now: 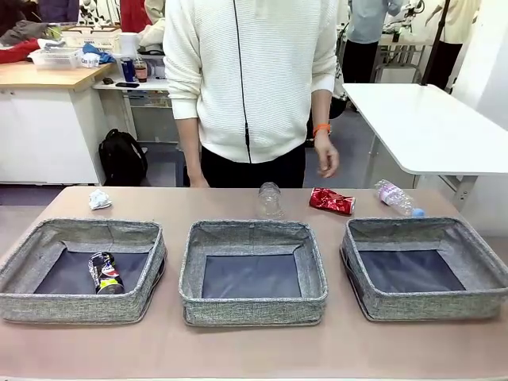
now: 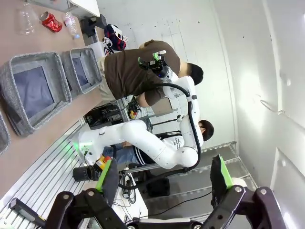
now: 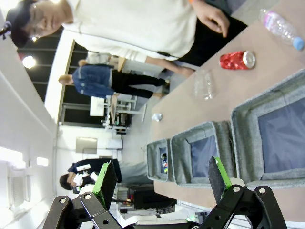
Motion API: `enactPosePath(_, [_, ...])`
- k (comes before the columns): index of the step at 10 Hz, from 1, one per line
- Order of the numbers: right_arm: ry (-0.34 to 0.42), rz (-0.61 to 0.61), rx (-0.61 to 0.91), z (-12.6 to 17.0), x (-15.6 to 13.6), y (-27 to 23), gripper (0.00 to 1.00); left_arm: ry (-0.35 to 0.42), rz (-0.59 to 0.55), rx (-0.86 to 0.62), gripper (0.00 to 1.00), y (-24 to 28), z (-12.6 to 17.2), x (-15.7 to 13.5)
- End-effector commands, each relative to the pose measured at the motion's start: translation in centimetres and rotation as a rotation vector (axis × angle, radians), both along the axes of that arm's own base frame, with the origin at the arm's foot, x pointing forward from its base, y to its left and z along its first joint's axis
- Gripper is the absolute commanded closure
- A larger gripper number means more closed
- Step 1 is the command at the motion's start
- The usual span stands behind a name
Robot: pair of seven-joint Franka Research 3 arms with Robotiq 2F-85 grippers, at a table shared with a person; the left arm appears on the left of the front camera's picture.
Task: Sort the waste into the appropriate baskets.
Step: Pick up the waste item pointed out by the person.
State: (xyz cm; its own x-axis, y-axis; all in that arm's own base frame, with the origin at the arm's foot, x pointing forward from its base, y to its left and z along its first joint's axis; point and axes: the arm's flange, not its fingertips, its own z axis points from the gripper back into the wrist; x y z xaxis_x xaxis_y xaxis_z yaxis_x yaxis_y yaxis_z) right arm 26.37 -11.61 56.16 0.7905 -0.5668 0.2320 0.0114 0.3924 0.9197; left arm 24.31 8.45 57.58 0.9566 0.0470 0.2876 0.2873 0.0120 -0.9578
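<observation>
Three grey baskets stand in a row: left (image 1: pixel 75 308), middle (image 1: pixel 252 309), right (image 1: pixel 432 305). A dark drink can (image 1: pixel 105 274) lies in the left one; the other two hold nothing. Behind them on the table are a white paper wad (image 1: pixel 99 199), a clear bottle (image 1: pixel 270 198), a crushed red can (image 1: pixel 332 202) and a second clear bottle (image 1: pixel 395 197) with a blue cap. My left gripper (image 2: pixel 163 168) is open and holds nothing, high off the table. My right gripper (image 3: pixel 162 171) is open too, well above the baskets (image 3: pixel 243 119).
A person in a white sweater stands at the far edge, one hand (image 1: pixel 326 159) hanging above the red can. Bare tabletop (image 1: pixel 238 349) runs in front of the baskets. My right arm (image 2: pixel 157 148) rises beside the table's near edge in the left wrist view.
</observation>
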Motion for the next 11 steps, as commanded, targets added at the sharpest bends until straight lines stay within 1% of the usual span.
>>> enactPosePath(1, [-0.034,0.011,0.010,0.0,0.2,-0.1,0.00,-0.022,-0.006,-0.018,0.00,0.0,0.4,0.0])
enactPosePath(9, [-0.034,0.011,0.010,0.0,0.2,-0.1,0.00,-0.022,-0.006,-0.018,0.00,0.0,0.4,0.0])
enactPosePath(10, [0.000,0.000,0.000,0.0,0.0,0.0,0.00,-0.022,-0.006,-0.018,0.00,0.0,0.4,0.0])
enactPosePath(11, [0.033,0.017,-0.236,-0.7,2.6,1.5,0.00,-0.022,-0.006,-0.018,0.00,0.0,0.4,0.0])
